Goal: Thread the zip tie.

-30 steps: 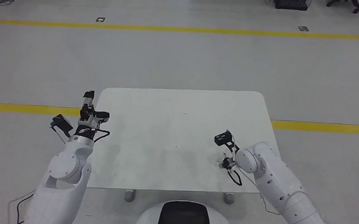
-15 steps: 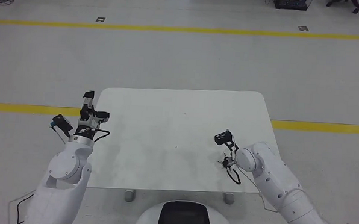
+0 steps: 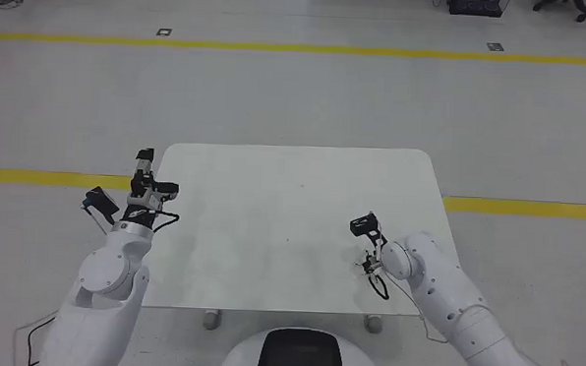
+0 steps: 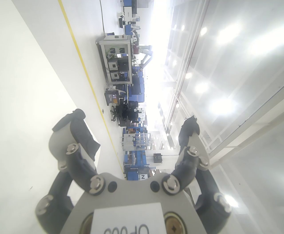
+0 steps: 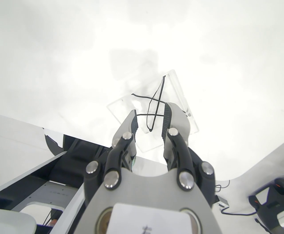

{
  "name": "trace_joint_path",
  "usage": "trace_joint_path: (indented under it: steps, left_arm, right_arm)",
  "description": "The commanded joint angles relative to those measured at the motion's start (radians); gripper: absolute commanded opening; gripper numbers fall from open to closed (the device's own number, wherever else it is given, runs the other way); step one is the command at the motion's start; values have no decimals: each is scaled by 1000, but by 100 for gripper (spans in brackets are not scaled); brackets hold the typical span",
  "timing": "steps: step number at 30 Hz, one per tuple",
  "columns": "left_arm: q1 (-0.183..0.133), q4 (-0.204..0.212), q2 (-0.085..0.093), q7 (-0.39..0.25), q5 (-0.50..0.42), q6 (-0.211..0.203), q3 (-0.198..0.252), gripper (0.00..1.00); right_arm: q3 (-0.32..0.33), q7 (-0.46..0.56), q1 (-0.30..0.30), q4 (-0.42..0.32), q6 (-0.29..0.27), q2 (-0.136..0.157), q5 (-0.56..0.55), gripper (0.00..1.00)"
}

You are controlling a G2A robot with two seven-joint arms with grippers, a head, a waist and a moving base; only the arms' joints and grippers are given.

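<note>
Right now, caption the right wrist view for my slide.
Open right end effector poised over crossed black zip ties on a clear plate.

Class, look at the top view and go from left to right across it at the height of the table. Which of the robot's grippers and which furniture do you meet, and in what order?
left gripper → white table → right gripper

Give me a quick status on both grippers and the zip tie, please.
Left gripper open, at the table edge. Right gripper open, straddling the black zip tie on the clear plate.
</note>
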Motion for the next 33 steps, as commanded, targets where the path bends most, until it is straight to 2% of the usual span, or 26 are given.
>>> trace_joint_path:
  steps: [1, 13, 23, 33]
  left_arm:
    - [0, 0, 0, 0, 0, 0, 0, 100]
    - [0, 0, 0, 0, 0, 0, 0, 100]
    - [0, 0, 0, 0, 0, 0, 0, 100]
    - [0, 0, 0, 0, 0, 0, 0, 100]
  right_arm:
    - [-4, -2, 3, 8, 4, -2, -2, 26]
    - [-29, -10, 23, 48, 29, -15, -19, 13]
    - [-49, -3, 42, 86, 45, -27, -32, 9]
    - [-67, -3, 64, 126, 55, -40, -38, 11]
